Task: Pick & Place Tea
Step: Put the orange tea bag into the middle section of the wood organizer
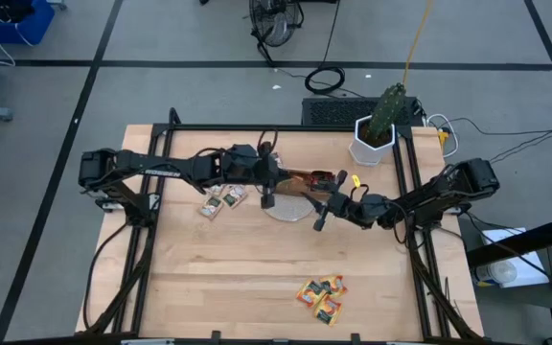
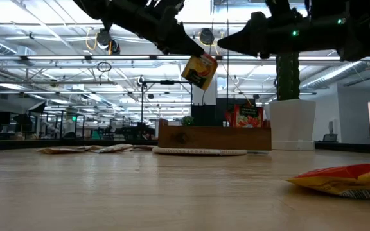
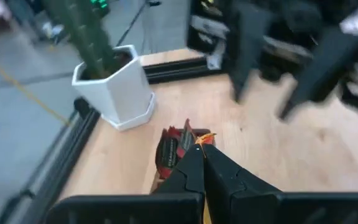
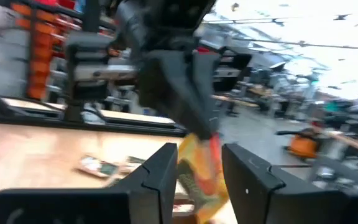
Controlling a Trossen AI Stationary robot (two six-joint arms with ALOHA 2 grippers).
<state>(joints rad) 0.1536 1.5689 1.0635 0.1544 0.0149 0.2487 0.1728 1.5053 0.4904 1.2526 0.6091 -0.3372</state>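
Tea sachet (image 2: 200,70): orange-yellow, hanging tilted in the air above the wooden tray (image 2: 214,136).
Left gripper (image 2: 194,54): jaws closed on the sachet's upper edge.
Right gripper (image 4: 197,171): jaws partly open on either side of the sachet, not gripping.
Other sachets (image 1: 320,296): lying on the tabletop (image 1: 238,268), near edge.
Beige sachets (image 1: 220,200): lying beside the tray.

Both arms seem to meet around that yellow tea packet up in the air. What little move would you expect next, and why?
Probably the right gripper backs away. Its jaws stand open on either side of the orange-yellow sachet, while the left gripper is shut on it above the wooden tray. The handover looks done, so the left arm can carry it on.
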